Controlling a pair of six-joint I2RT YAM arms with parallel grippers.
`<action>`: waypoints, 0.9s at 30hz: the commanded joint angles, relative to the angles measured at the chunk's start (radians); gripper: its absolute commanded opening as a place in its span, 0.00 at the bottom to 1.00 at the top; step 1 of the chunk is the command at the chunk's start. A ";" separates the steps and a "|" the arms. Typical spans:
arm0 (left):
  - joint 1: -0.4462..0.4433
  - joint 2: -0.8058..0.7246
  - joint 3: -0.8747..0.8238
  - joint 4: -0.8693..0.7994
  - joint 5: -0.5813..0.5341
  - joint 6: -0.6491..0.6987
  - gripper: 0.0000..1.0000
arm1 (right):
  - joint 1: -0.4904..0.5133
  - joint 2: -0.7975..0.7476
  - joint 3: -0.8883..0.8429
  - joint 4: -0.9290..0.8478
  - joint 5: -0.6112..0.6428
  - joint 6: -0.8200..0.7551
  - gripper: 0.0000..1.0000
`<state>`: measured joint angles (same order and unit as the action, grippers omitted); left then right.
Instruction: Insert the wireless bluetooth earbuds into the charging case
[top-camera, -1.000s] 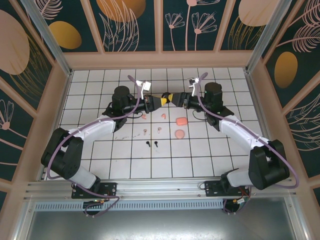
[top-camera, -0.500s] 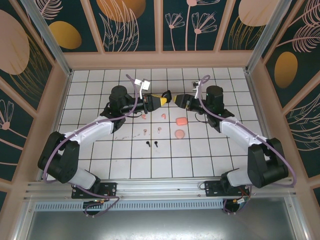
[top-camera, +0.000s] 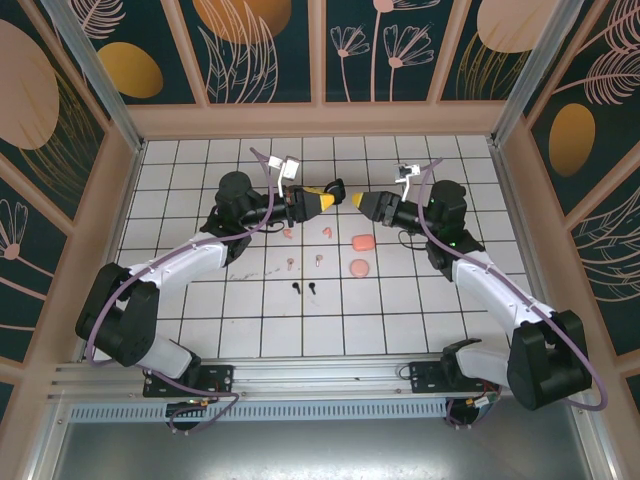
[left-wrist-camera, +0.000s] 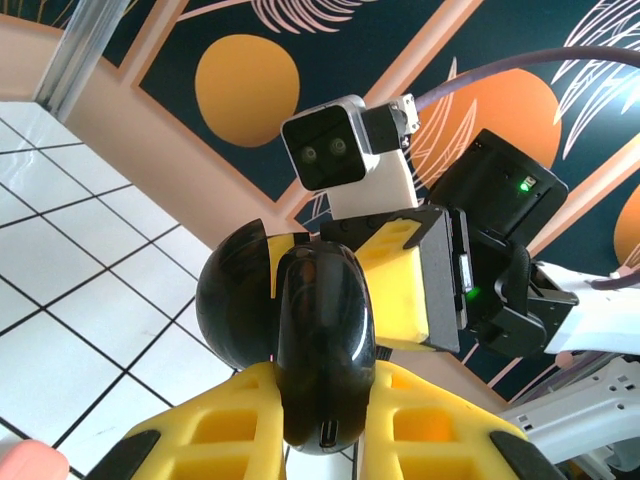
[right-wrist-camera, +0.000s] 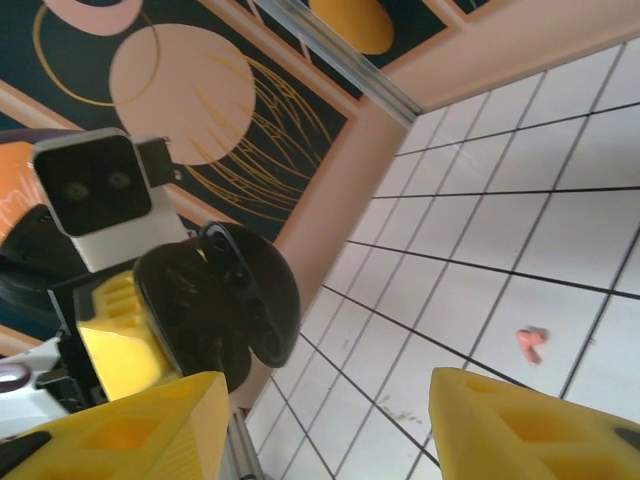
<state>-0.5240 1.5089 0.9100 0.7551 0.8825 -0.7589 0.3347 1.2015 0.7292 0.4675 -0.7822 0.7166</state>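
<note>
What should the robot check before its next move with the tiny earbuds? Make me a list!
1. Left gripper clamped on the black case: ok.
2. Case lid swung open: ok.
3. Right gripper open, with nothing in it: ok.
4. Black earbuds lying free on the table, nothing on top of them: ok.
5. Inside of the case empty and ready: cannot tell.
</note>
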 joint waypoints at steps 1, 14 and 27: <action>-0.005 0.009 -0.014 0.082 0.038 -0.034 0.00 | 0.007 0.017 0.009 0.107 -0.043 0.053 0.54; -0.006 0.014 -0.018 0.109 0.043 -0.051 0.00 | 0.041 0.055 0.046 0.101 -0.028 0.040 0.48; -0.007 0.015 -0.026 0.114 0.044 -0.053 0.00 | 0.044 0.096 0.091 0.097 -0.035 0.040 0.42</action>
<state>-0.5240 1.5158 0.8860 0.8169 0.9092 -0.7994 0.3687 1.2858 0.7834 0.5217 -0.7948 0.7605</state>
